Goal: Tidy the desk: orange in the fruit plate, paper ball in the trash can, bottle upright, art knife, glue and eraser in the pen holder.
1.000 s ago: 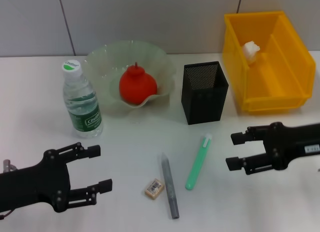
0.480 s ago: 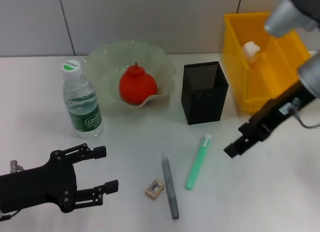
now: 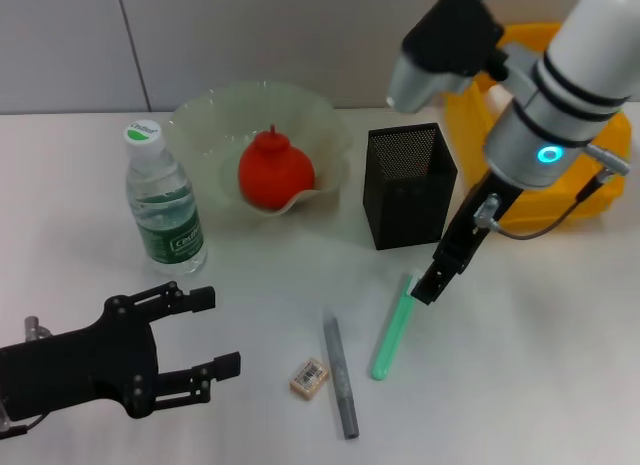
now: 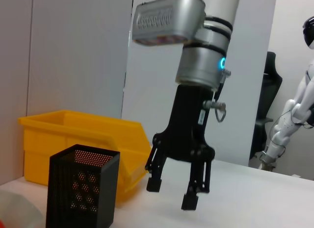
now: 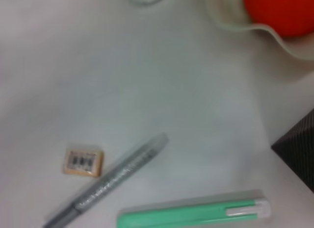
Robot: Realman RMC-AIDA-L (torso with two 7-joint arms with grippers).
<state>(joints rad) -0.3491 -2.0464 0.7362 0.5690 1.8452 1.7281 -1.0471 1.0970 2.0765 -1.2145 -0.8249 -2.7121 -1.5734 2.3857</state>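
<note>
Right now the green art knife (image 3: 393, 328) is lying flat on the white table (image 3: 560, 385), just in front of the black mesh pen holder (image 3: 407, 185), capped end pointing toward the holder. It is looking like a light, stiff plastic stick with a smooth, likely slippery shell, so I am judging a pinch across the narrow width near mid-length as the safest hold; a grab near either end is likely to let it pivot.

The right end effector (image 3: 428, 287) is hanging nose-down right over the knife's upper end, fingers spread in the left wrist view (image 4: 172, 194), pinching nothing. The right wrist view is showing the knife (image 5: 194, 215) close below.

Beside the knife, the grey glue stick (image 3: 339, 376) is lying at an angle to it, with the tan eraser (image 3: 309, 377) just beside that. Both are light; the eraser is tiny and low, needing a careful low pinch.

Farther out, the orange (image 3: 274, 172) is sitting in the fruit plate (image 3: 210, 120), and the bottle (image 3: 165, 211) is standing upright next to it. The yellow trash can (image 3: 610, 165) is mostly hidden behind the right arm, so I cannot tell where the paper ball is.

The left end effector (image 3: 205, 331) is idling low at the near left, fingers spread and empty.
</note>
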